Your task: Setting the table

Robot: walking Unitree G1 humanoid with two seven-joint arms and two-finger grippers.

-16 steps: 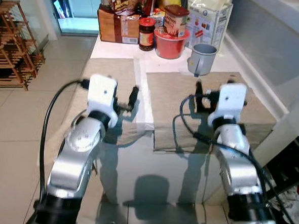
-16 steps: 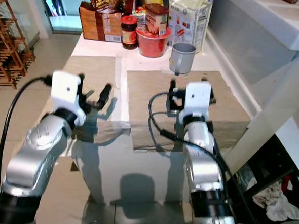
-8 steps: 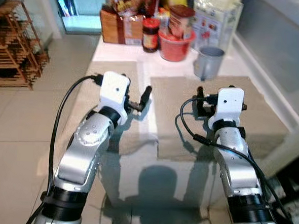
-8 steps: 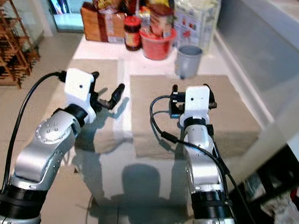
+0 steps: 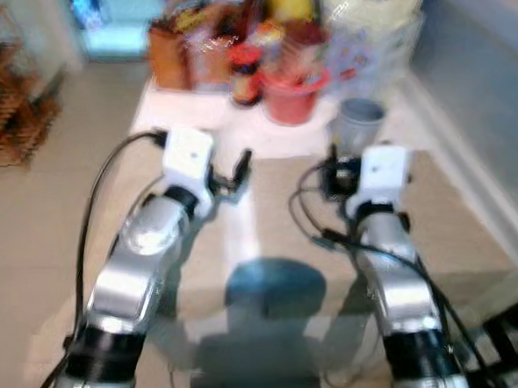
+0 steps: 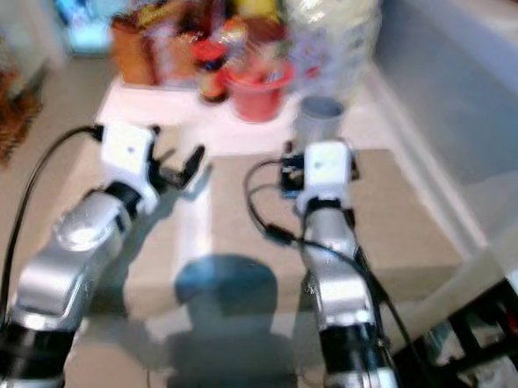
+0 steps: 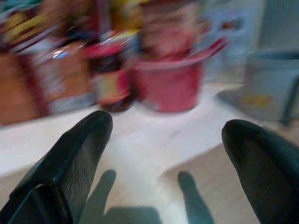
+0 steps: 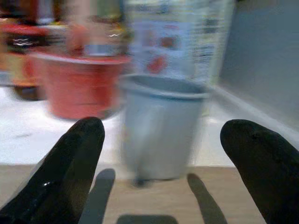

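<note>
So the grey mug (image 8: 161, 126) sits at 12 o'clock just ahead of the right gripper (image 8: 163, 154), whose fingers are spread wide; left gripper (image 7: 163, 154) gapes too. I'd centre on the mug before closing, everything's blurry.

We see every view smeared by motion blur. The packages (image 5: 198, 32) at the far end of the tabletop (image 6: 159, 104) run together, their labels unreadable and their tops cut off by the picture's edge. The carton (image 8: 180, 37) behind the grey cup (image 8: 161, 126) carries print we cannot read. The red-lidded jar (image 7: 110, 77) beside the red bowl (image 7: 173, 84) is perhaps a spread; its label is a blur.
</note>
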